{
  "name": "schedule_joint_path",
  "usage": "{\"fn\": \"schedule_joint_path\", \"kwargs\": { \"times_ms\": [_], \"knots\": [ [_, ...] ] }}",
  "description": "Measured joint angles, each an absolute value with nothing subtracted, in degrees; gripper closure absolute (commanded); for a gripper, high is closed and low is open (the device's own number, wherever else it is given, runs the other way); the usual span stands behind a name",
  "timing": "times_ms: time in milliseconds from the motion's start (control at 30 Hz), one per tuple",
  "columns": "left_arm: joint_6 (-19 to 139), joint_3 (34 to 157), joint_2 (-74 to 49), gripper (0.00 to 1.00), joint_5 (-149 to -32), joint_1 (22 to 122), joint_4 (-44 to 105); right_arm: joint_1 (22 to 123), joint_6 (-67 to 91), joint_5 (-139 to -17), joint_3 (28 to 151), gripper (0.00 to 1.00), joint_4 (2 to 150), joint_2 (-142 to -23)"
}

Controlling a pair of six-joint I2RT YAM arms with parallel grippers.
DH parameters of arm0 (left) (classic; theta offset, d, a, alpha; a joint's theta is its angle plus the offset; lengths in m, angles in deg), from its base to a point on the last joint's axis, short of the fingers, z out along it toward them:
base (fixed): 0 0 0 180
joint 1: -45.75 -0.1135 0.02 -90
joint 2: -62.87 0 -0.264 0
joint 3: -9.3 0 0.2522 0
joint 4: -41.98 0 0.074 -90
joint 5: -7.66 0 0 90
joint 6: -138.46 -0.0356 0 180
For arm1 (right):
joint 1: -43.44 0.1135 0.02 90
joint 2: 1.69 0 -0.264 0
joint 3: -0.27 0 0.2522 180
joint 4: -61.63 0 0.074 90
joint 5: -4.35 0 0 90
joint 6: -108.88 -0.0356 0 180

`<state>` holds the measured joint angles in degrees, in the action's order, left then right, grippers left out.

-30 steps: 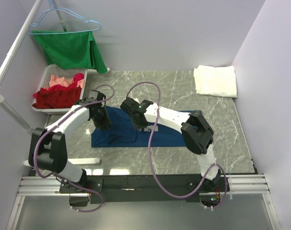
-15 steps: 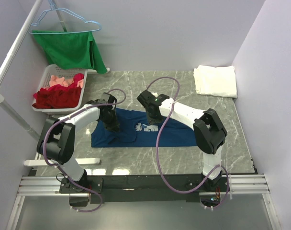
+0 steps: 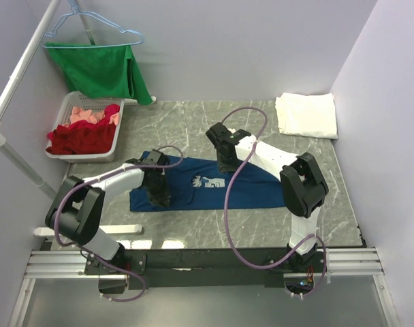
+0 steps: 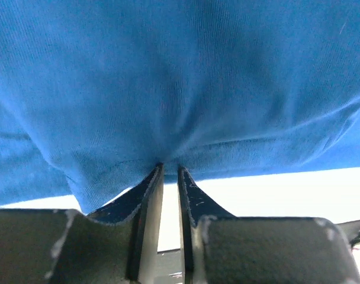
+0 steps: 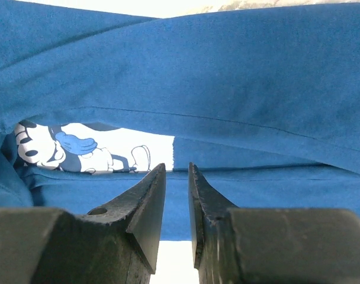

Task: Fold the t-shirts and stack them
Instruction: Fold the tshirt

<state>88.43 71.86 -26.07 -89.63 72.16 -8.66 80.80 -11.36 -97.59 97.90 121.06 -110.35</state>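
Note:
The navy t-shirt [image 3: 251,189] lies as a long band across the middle of the marble table [image 3: 193,122], its white cartoon-mouse print [image 3: 208,182] facing up. My left gripper [image 3: 157,195] is on its left part, near the front edge. In the left wrist view it [image 4: 168,167] is slightly open on the blue cloth [image 4: 180,77], which puckers at the tips. My right gripper [image 3: 227,162] is over the shirt's far edge. Its jaws [image 5: 177,167] are almost together with nothing between them, above blue cloth [image 5: 239,77] and the print [image 5: 79,151]. The white t-shirt [image 3: 306,114] lies folded at the far right corner.
A white basket [image 3: 69,109] with red and pink clothes stands at the far left. A green cloth [image 3: 101,68] hangs on a hanger above it, beside a white pole [image 3: 16,88]. A white strip [image 3: 118,229] lies at the front left edge.
My left gripper has moved toward the front over the shirt's left part. My right gripper has moved right and back, from the shirt's middle to its far edge, uncovering the print.

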Motion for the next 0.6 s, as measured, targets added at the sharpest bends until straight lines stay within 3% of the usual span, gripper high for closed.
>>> {"fn": "schedule_joint_path", "kwargs": {
  "times_ms": [333,600],
  "knots": [
    [89.87,68.01,-22.07,0.76,-87.99,73.71,-12.27,80.19,-11.99,-96.63,98.73,0.71,121.41,-110.37],
    [89.87,83.47,-21.35,0.73,-82.5,73.71,-17.06,74.33,-13.48,-96.74,100.29,0.7,122.55,-110.68]
  ]
}}
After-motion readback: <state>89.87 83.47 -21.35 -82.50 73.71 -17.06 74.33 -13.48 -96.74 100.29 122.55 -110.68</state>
